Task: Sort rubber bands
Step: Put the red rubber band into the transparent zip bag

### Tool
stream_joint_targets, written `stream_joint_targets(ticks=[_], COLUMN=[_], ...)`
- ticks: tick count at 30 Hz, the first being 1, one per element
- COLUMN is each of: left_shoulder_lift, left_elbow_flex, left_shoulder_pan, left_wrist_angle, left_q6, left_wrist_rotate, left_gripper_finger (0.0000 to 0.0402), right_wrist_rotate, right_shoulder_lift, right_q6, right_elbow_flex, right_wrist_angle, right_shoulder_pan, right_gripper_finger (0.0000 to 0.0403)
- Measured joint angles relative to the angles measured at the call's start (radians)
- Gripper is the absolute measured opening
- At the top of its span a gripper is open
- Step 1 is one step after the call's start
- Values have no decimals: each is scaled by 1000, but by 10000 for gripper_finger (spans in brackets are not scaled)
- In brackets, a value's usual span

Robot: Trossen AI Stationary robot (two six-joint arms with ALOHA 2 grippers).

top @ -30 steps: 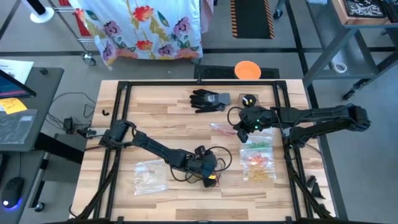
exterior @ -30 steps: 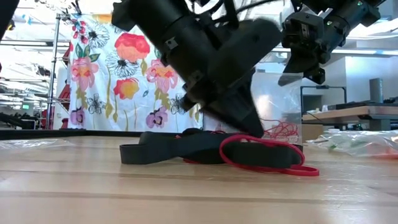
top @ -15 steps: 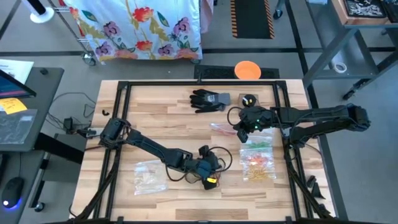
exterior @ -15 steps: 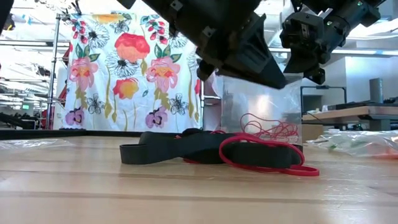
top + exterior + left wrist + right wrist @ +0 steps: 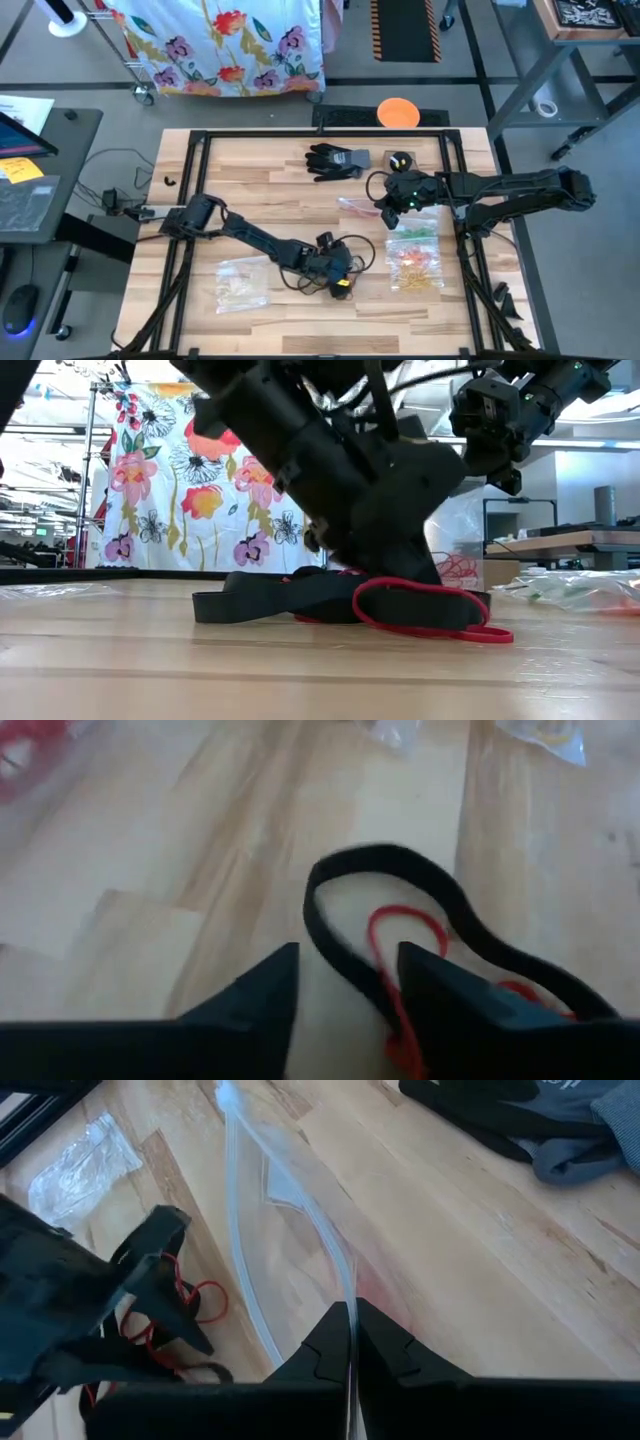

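The left claw [image 5: 345, 982] has dropped back, jaws parted, over the bands [image 5: 405, 935]; it should straddle one red loop only.

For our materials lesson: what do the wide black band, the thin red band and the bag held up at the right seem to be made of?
Black band: probably rubber, matte, lying in limp flat curves. Red band: likely rubber too, a thin, smooth cord in loose loops. Bag: clear, glossy thin plastic film; the wooden table shows through it, and it creases where the right gripper pinches its edge.
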Motion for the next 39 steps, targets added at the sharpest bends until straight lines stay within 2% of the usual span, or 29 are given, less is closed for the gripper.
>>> stream_joint_targets(ticks=[3,6,9,13,14,19,22,26,31,34,36,39], left_shoulder_lift=[11,9,-5,-42,-57,-131,-189,-256,-329,-341,-340,-339], left_elbow_flex=[1,3,3,-1,-1,-1,-1,0,0,1,1,1], left_shoulder_pan=[5,10,6,2,1,-22,-54,-104,-161,-184,-187,-169], left_wrist_angle=[-5,-24,-53,-77,-83,-110,-95,-90,-15,75,115,108], left_q6=[-99,-136,-153,-137,-132,-115,-77,-33,-34,33,121,127], left_wrist_rotate=[80,124,98,104,105,71,15,-135,-488,-688,-682,-533], left_gripper_finger=[192,188,147,35,18,4,3,1,1,1,1,1], right_wrist_rotate=[0,0,1,1,1,1,1,1,2,2,2,2], right_shoulder_lift=[0,0,0,0,0,0,0,0,0,0,0,0], right_q6=[0,0,0,0,0,0,0,0,0,0,0,0], right_elbow_flex=[0,0,0,0,0,0,0,0,0,0,0,0], right_wrist_angle=[-3,-8,-8,-7,-7,-8,-9,-9,-5,-2,-2,-2], right_shoulder_pan=[0,0,0,0,0,0,0,0,0,0,0,0], right_gripper_finger=[11,11,11,11,11,11,11,11,11,11,11,11])
